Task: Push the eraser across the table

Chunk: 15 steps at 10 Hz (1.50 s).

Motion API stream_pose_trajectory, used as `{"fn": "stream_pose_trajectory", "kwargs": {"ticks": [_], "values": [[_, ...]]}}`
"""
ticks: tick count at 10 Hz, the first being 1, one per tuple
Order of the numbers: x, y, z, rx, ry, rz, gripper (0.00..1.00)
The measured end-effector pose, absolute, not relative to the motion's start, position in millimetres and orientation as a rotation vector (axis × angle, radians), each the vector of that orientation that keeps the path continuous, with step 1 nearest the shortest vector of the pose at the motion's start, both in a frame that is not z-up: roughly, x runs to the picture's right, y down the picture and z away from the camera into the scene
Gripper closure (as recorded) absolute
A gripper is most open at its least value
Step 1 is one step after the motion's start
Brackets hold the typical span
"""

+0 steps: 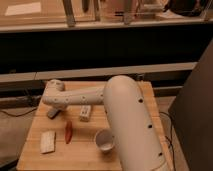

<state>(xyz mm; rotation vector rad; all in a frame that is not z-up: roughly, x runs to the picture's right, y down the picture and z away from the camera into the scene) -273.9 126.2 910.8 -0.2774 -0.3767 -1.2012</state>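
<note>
The robot's white arm (125, 115) fills the right half of the view, its thick upper segment rising from the lower right and a slimmer forearm reaching left over the table (125, 157), a square of light wooden planks set before a dark counter front. The gripper (52, 102) hangs below the wrist at the far left of the table top, low over the wood; its fingers are not fully shut and pinch the eraser. The eraser (53, 113), a small flat dark grey block, is held in the fingertips, close to the table's left edge; its long axis seems to run roughly left to right, slightly slanted, though it is too small to be certain. So the eraser moves with the gripper, and a push from here would carry it toward the near edge or rightward. Leftward there is almost no room before the edge. Rightward lie a small whitish boxy object (85, 113) and, nearer the camera, a red pepper-like object (68, 132), a whitish-beige block (48, 141) and a white cup (105, 140); the clearest lane looks to run between them
</note>
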Motion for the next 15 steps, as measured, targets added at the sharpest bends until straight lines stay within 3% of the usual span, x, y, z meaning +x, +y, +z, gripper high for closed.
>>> {"fn": "stream_pose_trajectory", "kwargs": {"ticks": [15], "values": [[-283.5, 136.2, 909.4, -0.272, -0.397, -1.263, 0.96]]}}
